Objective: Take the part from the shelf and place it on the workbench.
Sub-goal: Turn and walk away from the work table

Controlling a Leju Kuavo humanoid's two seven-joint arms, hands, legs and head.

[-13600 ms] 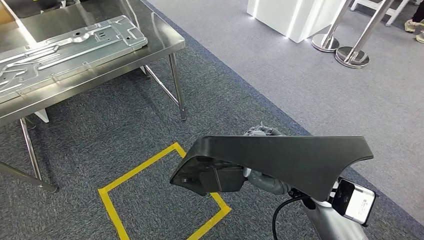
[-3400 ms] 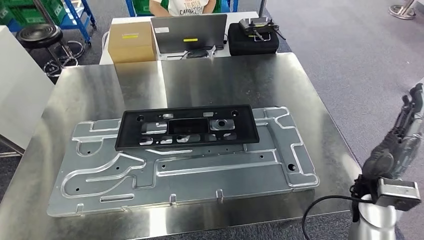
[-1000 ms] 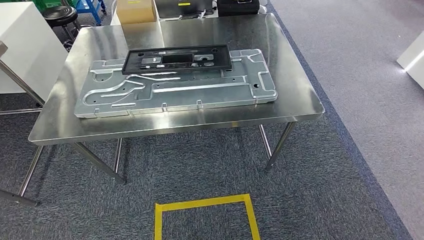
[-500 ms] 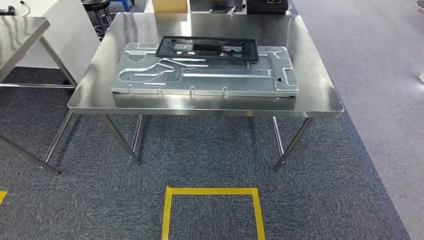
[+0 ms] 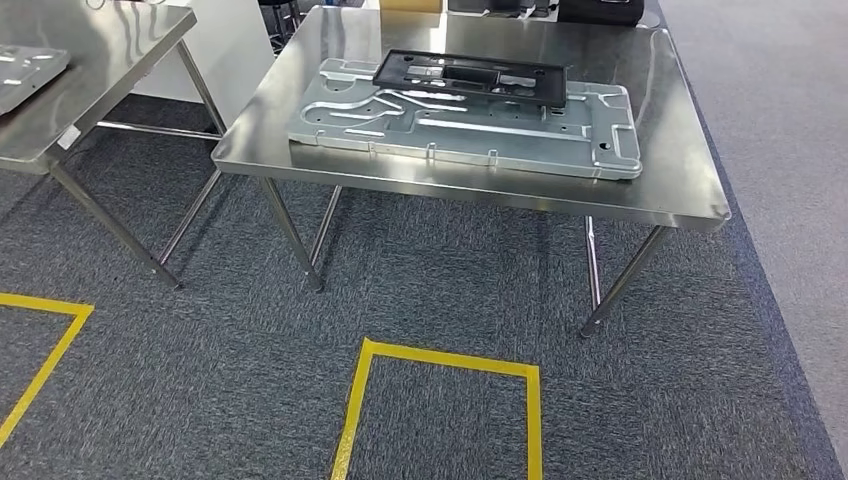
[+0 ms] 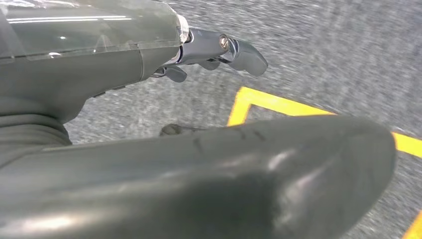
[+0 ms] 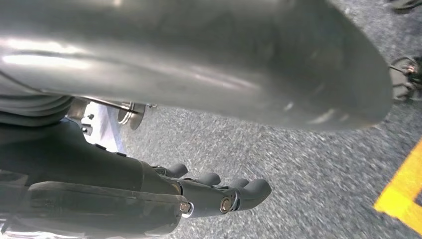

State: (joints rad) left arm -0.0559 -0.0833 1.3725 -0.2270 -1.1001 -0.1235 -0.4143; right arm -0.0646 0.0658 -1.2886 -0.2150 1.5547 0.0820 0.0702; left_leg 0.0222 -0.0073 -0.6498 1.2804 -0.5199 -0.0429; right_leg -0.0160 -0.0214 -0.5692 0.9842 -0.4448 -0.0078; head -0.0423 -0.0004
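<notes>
While the black part (image 5: 470, 77) lies on the workbench (image 5: 690, 170), both robot hands — left (image 6: 219, 50), right (image 7: 224, 196) — seemingly hang empty, fingers apart.

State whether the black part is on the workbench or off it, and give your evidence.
On. The black part lies flat on the grey metal plate, which rests on the workbench.

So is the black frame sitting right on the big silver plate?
Touching. The head view shows the black frame lying flat on the far part of the silver plate, no gap visible.
</notes>
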